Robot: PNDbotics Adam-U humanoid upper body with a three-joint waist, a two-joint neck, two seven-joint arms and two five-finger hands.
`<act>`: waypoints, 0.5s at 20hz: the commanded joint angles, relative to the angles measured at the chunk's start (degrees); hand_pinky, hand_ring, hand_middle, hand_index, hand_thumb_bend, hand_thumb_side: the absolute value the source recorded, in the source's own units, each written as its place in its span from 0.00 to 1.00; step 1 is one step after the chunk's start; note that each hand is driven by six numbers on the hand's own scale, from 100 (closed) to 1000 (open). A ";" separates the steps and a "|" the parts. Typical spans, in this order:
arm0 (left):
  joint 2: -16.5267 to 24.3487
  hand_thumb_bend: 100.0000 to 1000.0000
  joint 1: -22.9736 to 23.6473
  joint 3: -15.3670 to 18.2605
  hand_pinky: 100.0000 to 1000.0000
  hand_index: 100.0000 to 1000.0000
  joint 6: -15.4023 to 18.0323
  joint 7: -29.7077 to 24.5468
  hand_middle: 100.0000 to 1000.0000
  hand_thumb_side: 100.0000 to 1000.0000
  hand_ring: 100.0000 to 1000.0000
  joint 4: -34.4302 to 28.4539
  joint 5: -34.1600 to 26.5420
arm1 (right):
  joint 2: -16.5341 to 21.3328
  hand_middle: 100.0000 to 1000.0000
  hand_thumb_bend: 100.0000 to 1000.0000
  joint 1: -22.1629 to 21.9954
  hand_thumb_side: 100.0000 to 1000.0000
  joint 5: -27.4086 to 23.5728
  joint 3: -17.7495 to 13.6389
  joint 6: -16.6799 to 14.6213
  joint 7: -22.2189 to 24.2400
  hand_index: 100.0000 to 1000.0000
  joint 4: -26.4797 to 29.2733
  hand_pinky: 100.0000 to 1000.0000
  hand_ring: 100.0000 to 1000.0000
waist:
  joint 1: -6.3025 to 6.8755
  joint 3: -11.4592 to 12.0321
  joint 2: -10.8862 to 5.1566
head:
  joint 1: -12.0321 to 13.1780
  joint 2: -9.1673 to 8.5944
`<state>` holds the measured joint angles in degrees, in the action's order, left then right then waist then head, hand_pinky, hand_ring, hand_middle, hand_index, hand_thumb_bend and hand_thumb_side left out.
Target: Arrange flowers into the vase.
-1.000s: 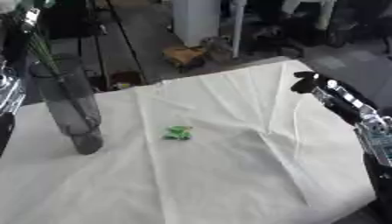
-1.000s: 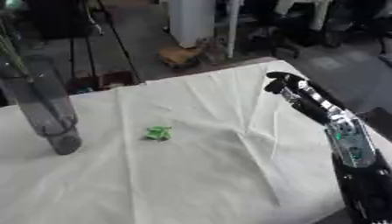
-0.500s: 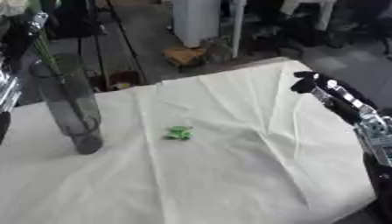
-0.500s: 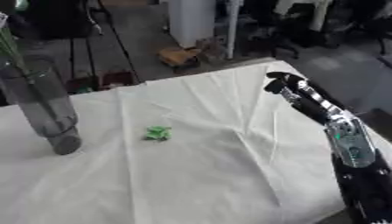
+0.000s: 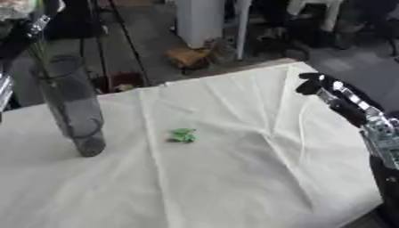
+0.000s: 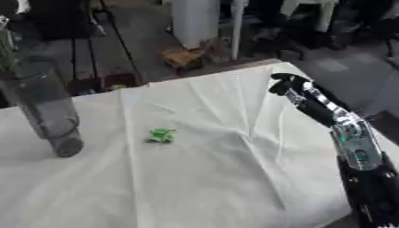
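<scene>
vase (image 5: 71, 109): tall smoky glass, upright at table's left, green stem (image 5: 33, 49) inside | green scrap (image 5: 184, 135): on the cream cloth (image 5: 234, 178), mid-table, right of vase | right hand (image 6: 290, 85): over far right edge, well apart from scrap, fingers open, holding nothing | left hand (image 5: 35, 18): top left above the vase, its fingers' state cannot be told

Head stereo pair, looking down, table (image 5: 234, 178) apparently shared

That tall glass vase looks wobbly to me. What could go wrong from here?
The vase is tall and narrow on a wrinkled cloth, near the table's left edge, with a stem already entering its mouth; a sideways nudge might tip it. A small green piece lies loose on the cloth and may be left behind. The right hand hovers far away.
</scene>
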<state>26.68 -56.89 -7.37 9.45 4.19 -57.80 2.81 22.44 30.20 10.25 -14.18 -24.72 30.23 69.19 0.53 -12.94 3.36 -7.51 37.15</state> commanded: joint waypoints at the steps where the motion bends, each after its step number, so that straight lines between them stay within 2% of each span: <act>1: 1.99 0.64 -0.86 0.71 0.59 0.45 -0.37 -0.01 0.50 0.70 0.62 -0.65 -0.32 | 1.68 0.64 0.00 0.72 0.82 -0.63 -0.55 -0.16 -0.10 0.90 0.83 0.81 0.76 | -0.44 0.17 -0.90 | -0.27 -0.38; 10: 1.79 0.64 0.01 0.69 0.59 0.44 0.29 1.99 0.48 0.69 0.60 -1.17 -3.67 | 1.65 0.64 0.00 0.75 0.82 -0.66 -0.64 -0.39 -0.28 0.90 0.45 0.81 0.76 | -0.99 0.42 -0.77 | -0.64 -0.16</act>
<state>26.77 -55.84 -7.14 9.57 5.66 -57.57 -0.34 22.44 30.20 10.23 -14.46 -24.93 30.01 69.13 -0.23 -12.56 3.35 -7.96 37.15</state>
